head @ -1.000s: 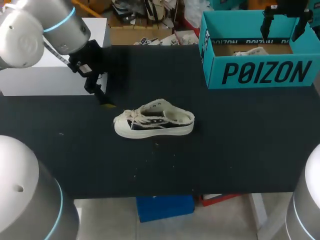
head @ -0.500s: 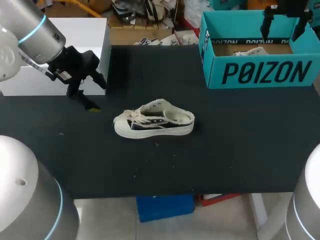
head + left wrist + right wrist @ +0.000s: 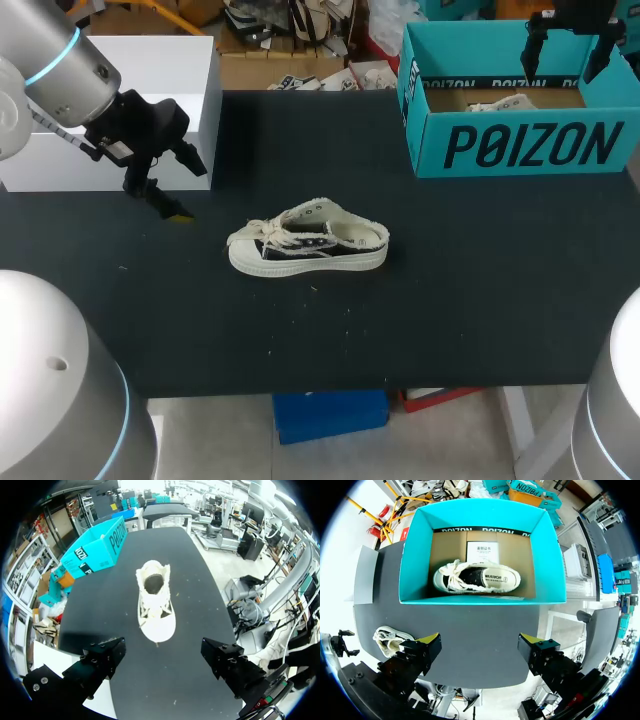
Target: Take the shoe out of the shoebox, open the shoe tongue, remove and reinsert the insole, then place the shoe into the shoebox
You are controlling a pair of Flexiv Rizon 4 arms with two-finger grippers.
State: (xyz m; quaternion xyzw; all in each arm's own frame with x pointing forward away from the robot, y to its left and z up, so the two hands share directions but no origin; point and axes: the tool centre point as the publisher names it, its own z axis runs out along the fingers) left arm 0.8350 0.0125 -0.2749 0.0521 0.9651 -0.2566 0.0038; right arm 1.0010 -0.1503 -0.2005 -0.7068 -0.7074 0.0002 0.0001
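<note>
Head view – shoe point(image 3: 307, 243): one, standing on its sole near the middle of the worktop point(image 3: 480, 300), toe toward the left edge, out of the shoebox point(image 3: 520, 140).

Progress, as judged: removal done. The tongue and insole steps showed no sign of completion, and the return to the box was still outstanding. The insole could not be made out.

Shoe: cream canvas with a frayed collar, a dark side panel, a thick pale rubber sole and loose laces.

Shoebox: teal card with a brown floor, lidless, at the far right corner. It held a second shoe point(image 3: 477, 577) upright.

Left claw point(image 3: 164, 650): spread wide, empty, just off the shoe's toe.

Right claw point(image 3: 479, 642): spread wide, empty – above the box.
</note>
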